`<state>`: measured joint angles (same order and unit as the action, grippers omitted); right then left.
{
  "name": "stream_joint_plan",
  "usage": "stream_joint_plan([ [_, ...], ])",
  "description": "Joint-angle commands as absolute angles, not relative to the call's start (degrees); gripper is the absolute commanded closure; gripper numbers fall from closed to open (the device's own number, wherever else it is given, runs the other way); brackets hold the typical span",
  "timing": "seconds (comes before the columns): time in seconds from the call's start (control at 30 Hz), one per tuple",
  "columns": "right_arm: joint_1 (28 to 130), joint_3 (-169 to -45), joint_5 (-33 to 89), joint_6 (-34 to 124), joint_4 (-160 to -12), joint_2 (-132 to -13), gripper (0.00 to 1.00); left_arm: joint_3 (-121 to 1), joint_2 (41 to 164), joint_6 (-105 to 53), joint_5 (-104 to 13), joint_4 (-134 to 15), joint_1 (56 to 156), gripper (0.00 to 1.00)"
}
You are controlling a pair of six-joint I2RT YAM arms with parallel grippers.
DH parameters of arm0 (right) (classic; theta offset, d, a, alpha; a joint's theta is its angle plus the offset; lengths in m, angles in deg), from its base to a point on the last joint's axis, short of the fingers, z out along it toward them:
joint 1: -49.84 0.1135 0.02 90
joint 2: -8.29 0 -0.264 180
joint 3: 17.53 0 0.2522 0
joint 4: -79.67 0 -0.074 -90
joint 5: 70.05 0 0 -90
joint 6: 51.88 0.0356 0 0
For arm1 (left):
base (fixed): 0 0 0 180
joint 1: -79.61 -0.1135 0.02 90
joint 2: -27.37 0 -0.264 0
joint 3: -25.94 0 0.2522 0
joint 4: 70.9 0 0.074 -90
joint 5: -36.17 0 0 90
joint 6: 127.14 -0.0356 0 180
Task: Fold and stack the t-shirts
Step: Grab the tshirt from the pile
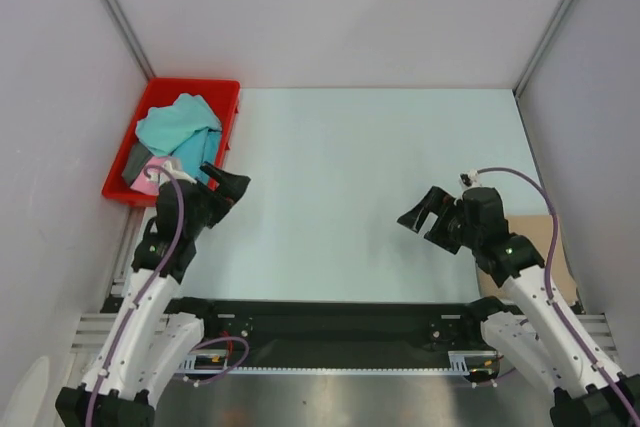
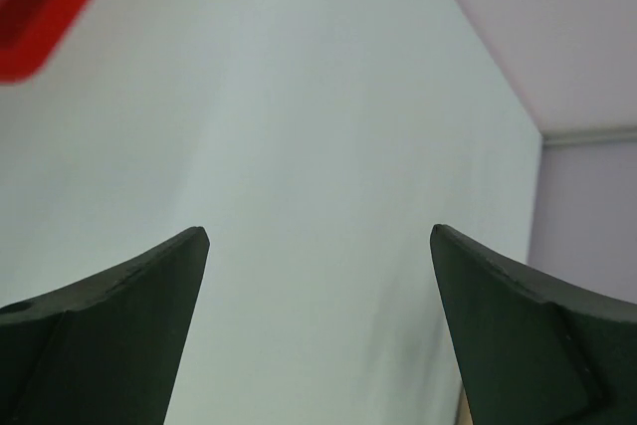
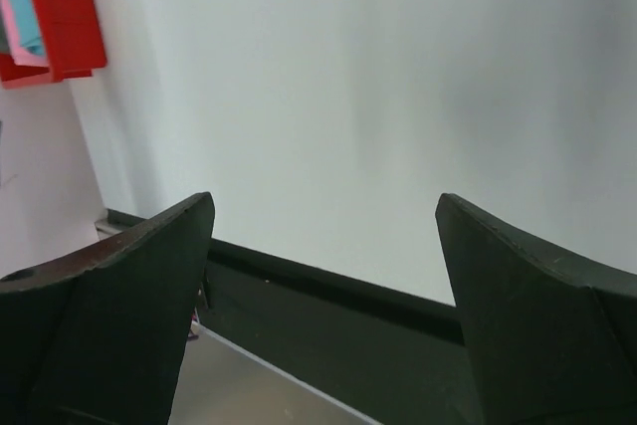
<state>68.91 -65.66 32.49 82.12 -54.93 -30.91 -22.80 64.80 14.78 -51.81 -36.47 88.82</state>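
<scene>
The t-shirts (image 1: 178, 132) are being held as a crumpled heap in the red tray (image 1: 195, 84), just beyond the left gripper (image 1: 228, 185) on its left side, and well apart from the right gripper (image 1: 420, 217). Both arms are being bent forward over the table (image 1: 350, 167). The fingers of each are being spread wide, and nothing is being pinched.

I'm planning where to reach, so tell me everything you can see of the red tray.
The tray is bright red, plastic-looking and rectangular, with raised walls. It sits slightly skewed at the far left edge of the table, beside the left wall. Crumpled shirts fill it: mint green on top, turquoise beneath, dark grey and pink at the near end. The left gripper, open, hides its near right corner from above; contact cannot be told.
</scene>
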Motion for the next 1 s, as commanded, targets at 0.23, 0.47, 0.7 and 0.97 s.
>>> stream_joint_plan([
  [0.23,60.6,-83.8,26.4,73.8,-38.6,-33.4,0.01,-44.5,83.3,-1.2,-64.7,-23.9,82.5,0.0],
  [0.47,60.7,-86.7,25.4,70.2,-35.1,-38.2,0.0,-55.2,102.0,-2.0,-63.2,-23.0,69.3,0.09],
  [0.7,60.9,-88.6,26.9,68.9,-36.0,-41.8,0.0,-67.7,121.6,-6.8,-61.4,-26.4,62.7,0.22],
  [0.97,59.1,-89.0,25.6,68.7,-36.8,-44.6,0.0,-72.1,134.7,-8.0,-55.9,-36.7,59.0,0.32],
])
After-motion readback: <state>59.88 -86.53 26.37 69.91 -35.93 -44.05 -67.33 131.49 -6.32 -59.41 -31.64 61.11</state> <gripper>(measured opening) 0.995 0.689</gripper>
